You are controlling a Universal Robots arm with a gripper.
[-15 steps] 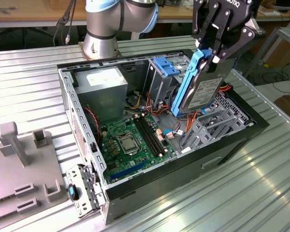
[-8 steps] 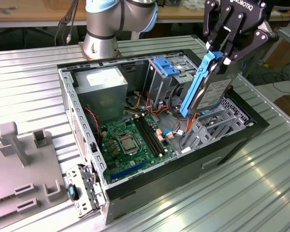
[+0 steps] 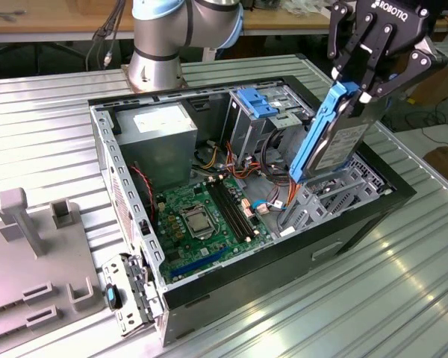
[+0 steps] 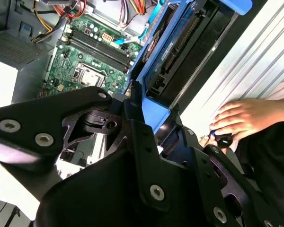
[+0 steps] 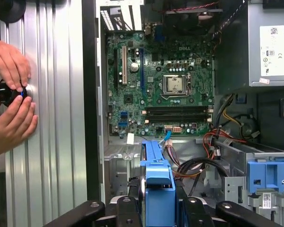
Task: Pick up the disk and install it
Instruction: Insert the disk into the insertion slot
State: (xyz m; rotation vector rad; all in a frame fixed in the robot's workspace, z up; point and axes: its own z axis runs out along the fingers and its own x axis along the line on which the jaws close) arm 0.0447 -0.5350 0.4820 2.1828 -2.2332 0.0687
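Ribbed metal worktop (image 3: 52,112) carries the open computer case (image 3: 284,270), where my jaws clench the disk (image 3: 342,145), tilted above the drive cage (image 3: 336,195); I judge it wants squaring to that cage, clear of cables (image 3: 282,200).

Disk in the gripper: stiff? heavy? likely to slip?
Probably rigid and dense for its size: the disk is a metal slab in a blue frame. Held by one end and tilted over the case, it may pivot or slip in the gripper, since the plastic looks smooth.
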